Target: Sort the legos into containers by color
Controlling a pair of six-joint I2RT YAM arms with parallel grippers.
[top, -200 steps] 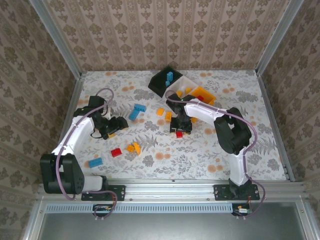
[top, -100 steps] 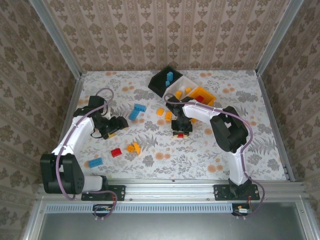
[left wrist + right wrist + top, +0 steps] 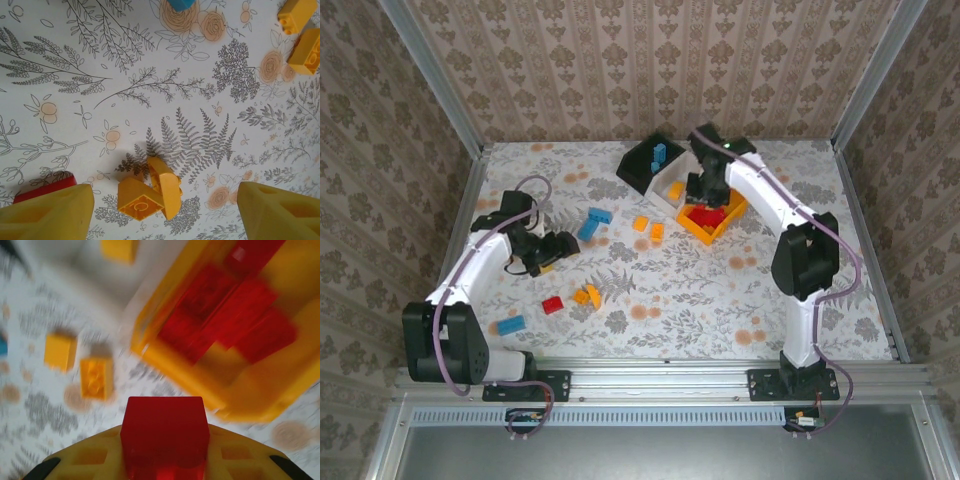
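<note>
Red brick [image 3: 165, 432] was pinched in the right hand [image 3: 165, 460] at the orange bin [image 3: 240, 395]; release above it seemed due. Left hand [image 3: 165, 212] was spread.

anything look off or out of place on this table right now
Nothing spilled or broken. The one oddity: the orange-yellow bin holds red bricks, while an orange-yellow brick sits in the white bin beside it. Two loose orange-yellow bricks lie pressed together at odd angles.
</note>
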